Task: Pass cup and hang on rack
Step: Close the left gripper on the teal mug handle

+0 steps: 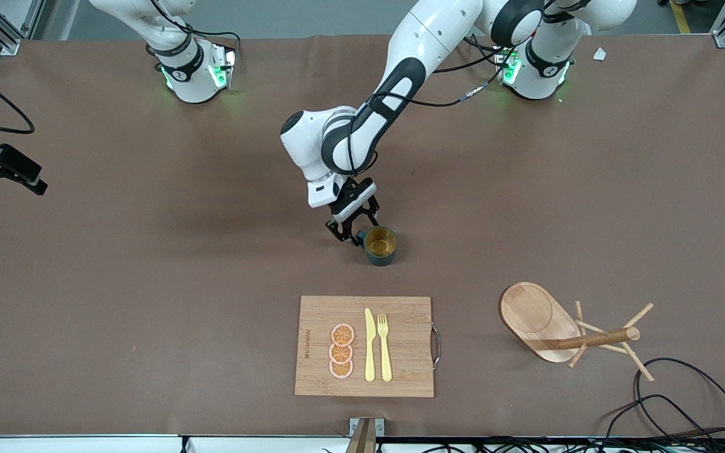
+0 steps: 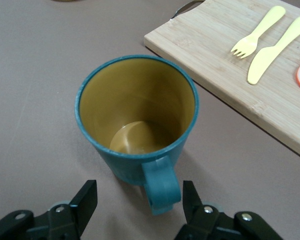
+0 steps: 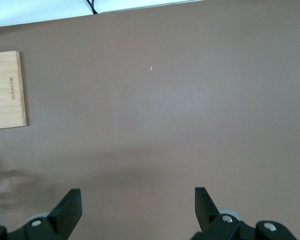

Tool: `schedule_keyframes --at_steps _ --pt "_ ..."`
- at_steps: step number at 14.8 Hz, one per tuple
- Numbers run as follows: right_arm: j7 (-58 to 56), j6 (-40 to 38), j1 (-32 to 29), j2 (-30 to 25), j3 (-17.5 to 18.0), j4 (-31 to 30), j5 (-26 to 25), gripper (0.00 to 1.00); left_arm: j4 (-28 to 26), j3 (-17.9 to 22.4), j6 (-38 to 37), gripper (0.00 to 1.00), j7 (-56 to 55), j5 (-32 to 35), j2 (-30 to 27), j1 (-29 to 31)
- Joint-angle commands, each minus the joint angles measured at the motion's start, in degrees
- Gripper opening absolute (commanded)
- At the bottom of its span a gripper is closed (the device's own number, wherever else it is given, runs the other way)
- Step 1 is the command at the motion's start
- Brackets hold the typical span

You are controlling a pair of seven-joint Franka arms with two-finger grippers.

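Left gripper (image 1: pixel 355 230) hangs low over the middle of the brown desk (image 1: pixel 148 283), its black fingers (image 2: pixel 85 202) spread on either side of the small handle of the upright dark teal cylindrical cup (image 1: pixel 380 245) with the mustard-yellow inside, not yet touching it. That cup stands on the desk, farther from the front camera than the rectangular bamboo cutting board (image 1: pixel 400 371); the light wooden mug rack (image 1: pixel 542 321) stands near the front edge toward the left arm's end. Right gripper (image 3: pixel 137 210) waits over bare desk at the right arm's end, jaws spread and empty.
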Motion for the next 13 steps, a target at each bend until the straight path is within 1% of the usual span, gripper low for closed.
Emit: schedule_keyframes --at_steps 1,3,5,6,8,10,11,13 --pt "-0.82 -0.4 -0.25 -1.2 0.66 -0.36 -0.14 1.0 0.99 0.43 -1.13 0.65 -0.89 -0.97 0.57 -0.65" --pt "-0.82 -0.49 0.19 -1.2 0.48 0.08 -0.93 1.0 0.99 0.43 -1.13 0.59 -0.89 -0.98 0.57 -0.65" --pt "-0.73 -3.2 0.54 -1.2 0.4 1.65 -0.93 1.0 0.91 0.43 -1.13 0.55 -0.88 -0.98 0.66 -0.56" --pt "-0.65 -4.43 1.5 -1.2 -0.48 2.53 -0.93 1.0 0.91 0.43 -1.13 0.55 -0.88 -0.98 0.66 -0.56" --pt "-0.82 -4.88 3.18 -1.2 -3.02 2.89 -0.93 1.0 0.82 0.43 -1.13 0.52 -0.88 -0.98 0.92 -0.48" --pt "-0.91 -7.15 3.79 -1.2 -3.56 2.89 -0.93 1.0 0.82 0.43 -1.13 0.46 -0.88 -0.98 1.01 -0.48" --pt "-0.82 -8.04 4.67 -1.2 -4.69 2.89 -1.1 1.0 0.82 0.43 -1.13 0.43 -0.88 -0.98 1.01 -0.39" --pt "-0.91 -7.96 4.68 -1.2 -4.97 2.89 -1.19 1.0 0.73 0.43 -1.13 0.35 -0.8 -0.98 0.92 -0.39"
